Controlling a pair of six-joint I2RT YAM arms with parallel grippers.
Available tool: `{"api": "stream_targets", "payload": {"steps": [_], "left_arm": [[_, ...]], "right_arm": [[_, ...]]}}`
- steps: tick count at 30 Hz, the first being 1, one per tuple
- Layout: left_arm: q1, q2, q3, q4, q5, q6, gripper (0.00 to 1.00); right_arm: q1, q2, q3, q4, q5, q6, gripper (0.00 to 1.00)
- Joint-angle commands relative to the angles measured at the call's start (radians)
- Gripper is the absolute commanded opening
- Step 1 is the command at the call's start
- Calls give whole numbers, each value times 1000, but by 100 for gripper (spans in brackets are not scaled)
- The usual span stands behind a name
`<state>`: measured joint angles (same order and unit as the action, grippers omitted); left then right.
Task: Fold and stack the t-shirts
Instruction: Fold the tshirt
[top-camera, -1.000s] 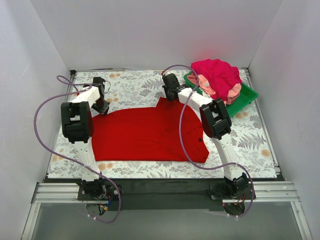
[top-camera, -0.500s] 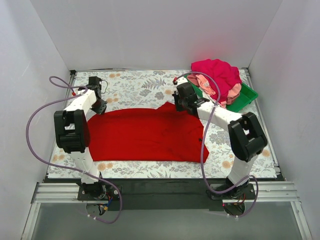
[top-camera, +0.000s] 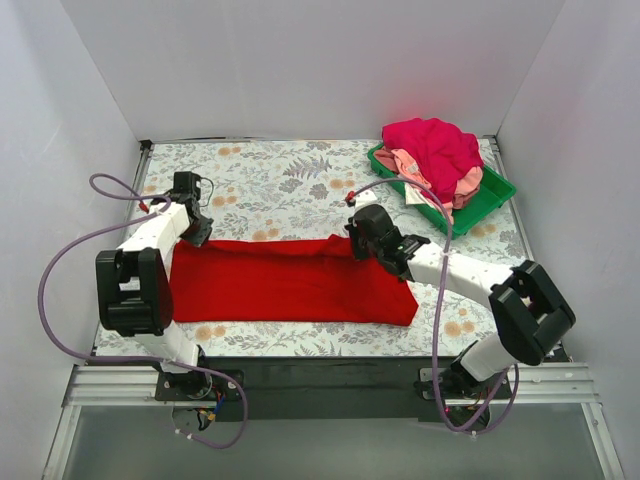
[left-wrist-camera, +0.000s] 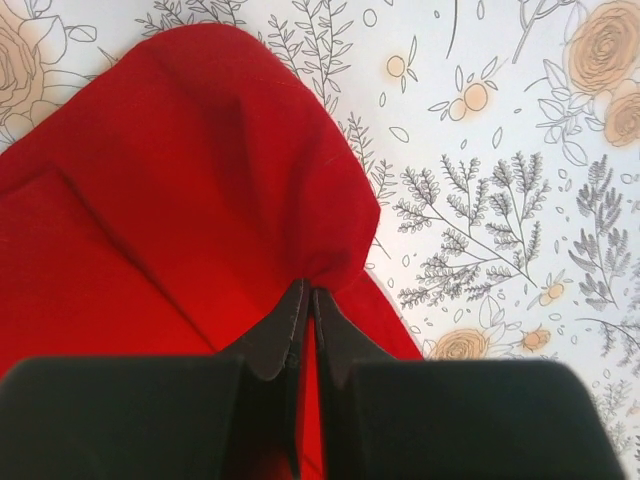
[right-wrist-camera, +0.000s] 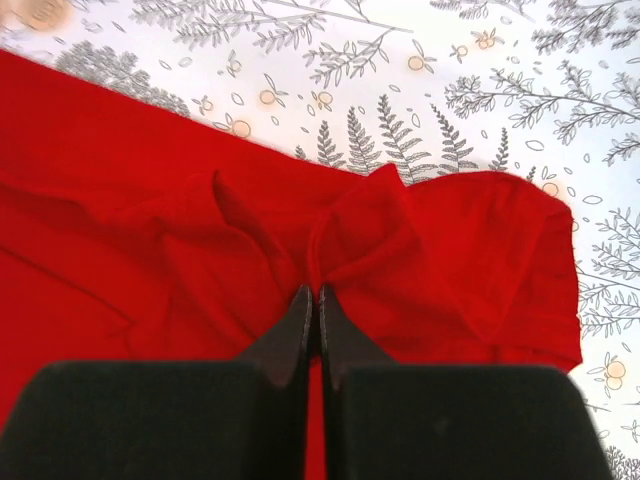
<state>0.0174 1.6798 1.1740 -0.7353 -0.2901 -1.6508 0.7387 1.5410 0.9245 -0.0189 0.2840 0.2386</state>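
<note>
The red t-shirt (top-camera: 285, 285) lies as a long band across the bench (top-camera: 270, 180), nearer its front edge, running from close to the left edge to a little past the middle. The left hand (top-camera: 191, 228) is closed on a pinch of red cloth at the band's far-left corner. The right hand (top-camera: 363, 240) is closed on a bunched fold at its far-right end. In each wrist view the fingers meet with cloth gathered between them. At the far right corner of the bench a green tray (top-camera: 493, 195) holds a heap — a magenta shirt (top-camera: 435, 148) on top of a light pink shirt (top-camera: 408, 163).
</note>
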Motion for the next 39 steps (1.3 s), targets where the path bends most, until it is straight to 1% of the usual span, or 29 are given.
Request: {"api": "stream_targets", "payload": {"steps": [1,9,10,11,19,22,23,27,28,29,30,32,33,35,36,37,38,39], "left_arm": [[-4,-100,-51,30,-23,-30,0],[-4,-270,-189,69,-38,-76,0],[-4,-282,-204,76,-37,-78,0],[-32,-293,-227,80,-34,-84,0],[-36,-387,-324,86,-24,-121,0],[-37,-410,-350,59,-59,-142,0],[-37,-419,-355,44,-73,-174,0],[-37,-440,-393,-10,-90,-223,0],[-37,-443,-395,-25,-92,-233,5],[-37,-448,-396,-56,-92,-240,11],[-37,-469,-401,-71,-77,-254,24],[-39,-508,-427,-110,-77,-288,44],[-39,-529,-435,-155,-84,-303,50],[-39,-616,-442,-218,-89,-316,56],[-39,-646,-439,-239,-96,-314,57],[-39,-708,-438,-259,-103,-313,57],[-39,-732,-435,-272,-104,-304,58],[-39,-756,-426,-285,-103,-294,58]], "right_arm": [[22,-100,-47,53,72,39,1],[51,-191,-127,45,84,57,1],[53,-196,-131,46,84,57,1],[56,-202,-139,45,83,56,1],[71,-259,-188,43,87,67,1],[76,-271,-214,40,78,76,1],[77,-274,-222,40,76,86,1],[87,-303,-266,30,73,107,1],[88,-311,-288,24,67,116,2],[90,-320,-300,20,37,131,10],[97,-341,-314,-16,17,143,17],[110,-372,-371,-55,-25,177,39],[119,-415,-395,-84,-37,212,52],[152,-471,-464,-113,-63,244,59],[172,-536,-483,-121,-75,255,69],[175,-568,-496,-136,-91,255,75],[176,-599,-507,-142,-110,254,82],[176,-652,-513,-148,-120,246,98]]}}
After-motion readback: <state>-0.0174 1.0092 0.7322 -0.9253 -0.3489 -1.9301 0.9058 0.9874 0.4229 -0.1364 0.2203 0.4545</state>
